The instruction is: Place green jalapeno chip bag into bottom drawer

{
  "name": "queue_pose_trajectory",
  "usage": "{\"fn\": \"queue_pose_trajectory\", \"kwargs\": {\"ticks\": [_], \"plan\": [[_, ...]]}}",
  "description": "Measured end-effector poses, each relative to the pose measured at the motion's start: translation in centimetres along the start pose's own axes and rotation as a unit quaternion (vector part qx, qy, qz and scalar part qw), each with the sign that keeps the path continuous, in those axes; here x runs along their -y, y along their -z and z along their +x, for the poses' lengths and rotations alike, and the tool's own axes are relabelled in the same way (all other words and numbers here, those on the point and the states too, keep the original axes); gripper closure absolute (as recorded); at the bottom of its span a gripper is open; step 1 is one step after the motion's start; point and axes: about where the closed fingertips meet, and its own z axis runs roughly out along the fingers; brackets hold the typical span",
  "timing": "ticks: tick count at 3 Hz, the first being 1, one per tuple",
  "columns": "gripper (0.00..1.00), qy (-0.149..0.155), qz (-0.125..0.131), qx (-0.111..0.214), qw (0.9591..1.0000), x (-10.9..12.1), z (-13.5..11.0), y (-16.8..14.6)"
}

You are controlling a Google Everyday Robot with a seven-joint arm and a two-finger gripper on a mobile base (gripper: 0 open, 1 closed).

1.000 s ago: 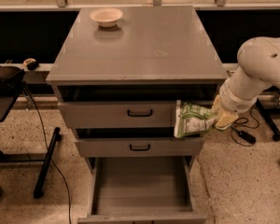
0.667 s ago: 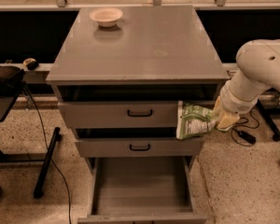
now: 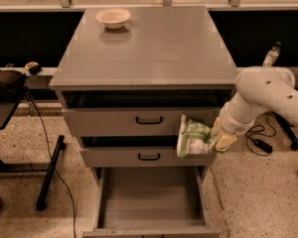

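The green jalapeno chip bag (image 3: 193, 137) is light green and white. It hangs in front of the right ends of the two upper drawers, held by my gripper (image 3: 216, 139), which is shut on its right edge. My white arm (image 3: 265, 98) reaches in from the right. The bottom drawer (image 3: 151, 192) is pulled out wide open below, showing a plain grey tray interior. The bag is above and toward the drawer's right side, well clear of its floor.
A pale round bowl (image 3: 112, 18) sits on the grey cabinet top (image 3: 154, 43) at the back left. Two upper drawers with black handles (image 3: 149, 120) are slightly open. A black stand (image 3: 49, 172) and cables lie on the floor at left; cables also at right, with a bottle on the ledge behind them.
The bag and my gripper have moved slightly left and down in front of the drawers. The bottom drawer stays open.
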Motion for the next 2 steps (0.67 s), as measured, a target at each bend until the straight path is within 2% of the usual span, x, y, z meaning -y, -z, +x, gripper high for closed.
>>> {"fn": "queue_pose_trajectory", "kwargs": {"ticks": [1,2], "plan": [[1.0,-0.007,0.025,-0.005,0.9996,-0.2,-2.2,-5.6],[1.0,-0.019,0.049,-0.021,0.9984,-1.6,-1.6,-12.0]]}}
